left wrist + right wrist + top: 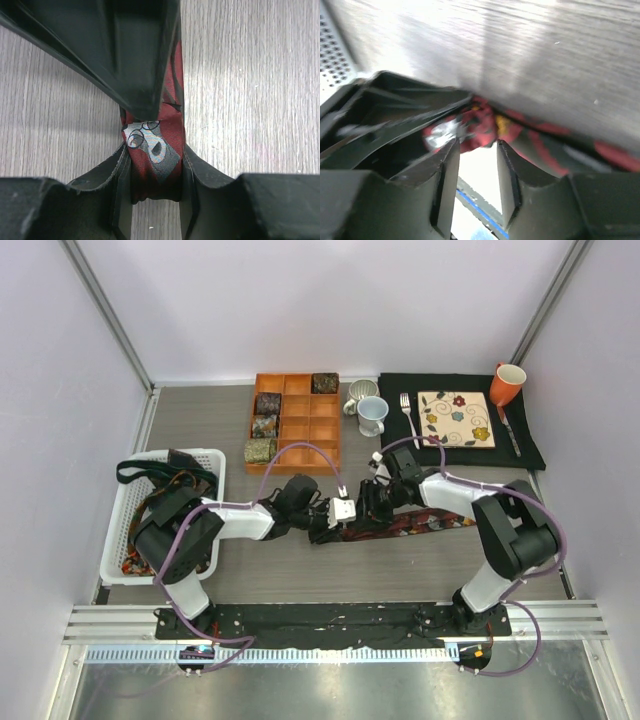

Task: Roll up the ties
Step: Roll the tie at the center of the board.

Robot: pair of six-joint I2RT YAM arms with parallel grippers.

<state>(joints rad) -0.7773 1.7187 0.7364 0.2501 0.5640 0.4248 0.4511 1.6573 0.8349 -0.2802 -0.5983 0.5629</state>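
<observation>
Bright, even light fills the top view, with faint shadows. The left wrist view renders the maroon tie (152,150) sharply — the right wrist view is motion-blurred, the table (545,50) washed pale by glare.

No legible text or markings

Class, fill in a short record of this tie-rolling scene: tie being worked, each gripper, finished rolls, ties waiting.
Tie being worked: maroon tie, lying on the table
Left gripper: shut on the tie's folded end
Right gripper: open, holding nothing
Finished: four rolls in the orange tray
Waiting: tangled ties in the white basket
</observation>
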